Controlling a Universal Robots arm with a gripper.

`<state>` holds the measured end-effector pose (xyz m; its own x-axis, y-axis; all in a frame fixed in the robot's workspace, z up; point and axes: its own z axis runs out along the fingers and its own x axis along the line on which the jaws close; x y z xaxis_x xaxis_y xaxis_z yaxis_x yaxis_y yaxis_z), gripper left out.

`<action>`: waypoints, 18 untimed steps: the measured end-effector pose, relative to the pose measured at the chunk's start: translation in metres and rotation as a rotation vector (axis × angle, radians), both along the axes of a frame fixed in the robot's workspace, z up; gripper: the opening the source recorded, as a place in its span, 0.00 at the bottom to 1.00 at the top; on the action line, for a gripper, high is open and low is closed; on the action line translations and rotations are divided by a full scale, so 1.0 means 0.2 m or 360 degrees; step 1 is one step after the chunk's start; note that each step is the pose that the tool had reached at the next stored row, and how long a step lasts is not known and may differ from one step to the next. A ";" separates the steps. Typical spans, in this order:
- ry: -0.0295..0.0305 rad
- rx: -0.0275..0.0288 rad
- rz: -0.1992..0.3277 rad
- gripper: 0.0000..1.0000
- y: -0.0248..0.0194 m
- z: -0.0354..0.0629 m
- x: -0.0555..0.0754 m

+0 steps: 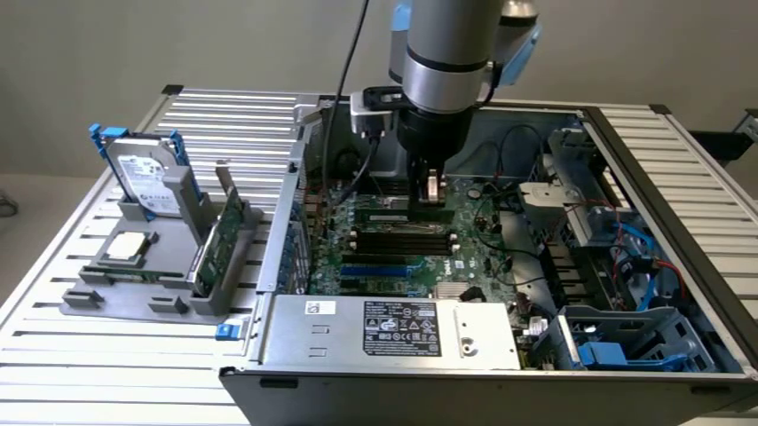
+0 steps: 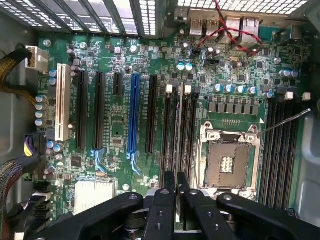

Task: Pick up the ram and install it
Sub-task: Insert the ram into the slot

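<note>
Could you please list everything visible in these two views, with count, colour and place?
table: 1, silver, beneath everything.
computer case: 1, grey, open, on the table.
motherboard: 1, green, inside the case.
processor socket: 1, silver, empty, on the motherboard.
ram: 1, green, at the memory slots.
holder: 1, grey, at the exterior view's left.
hard drive: 1, silver with blue bracket, upright in the holder.
processor chip: 1, silver, flat on the holder.
circuit board: 1, green, standing in the holder.
arm: 1, silver, reaching into the case.
tool: 1, black, shut on the ram.
</note>
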<state>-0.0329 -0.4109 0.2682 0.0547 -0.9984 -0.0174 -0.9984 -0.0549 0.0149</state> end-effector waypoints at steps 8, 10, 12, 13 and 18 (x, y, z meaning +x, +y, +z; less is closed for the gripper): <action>0.00006 -0.00001 0.0000 0.14 -0.001 -0.073 0.01; 0.00030 -0.00001 -0.0001 0.14 -0.002 -0.087 0.01; 0.00097 0.00001 -0.0002 0.14 -0.003 -0.098 0.01; 0.00143 0.00000 -0.0002 0.14 -0.003 -0.103 0.01; 0.00383 -0.00002 -0.0002 0.14 -0.005 -0.126 0.03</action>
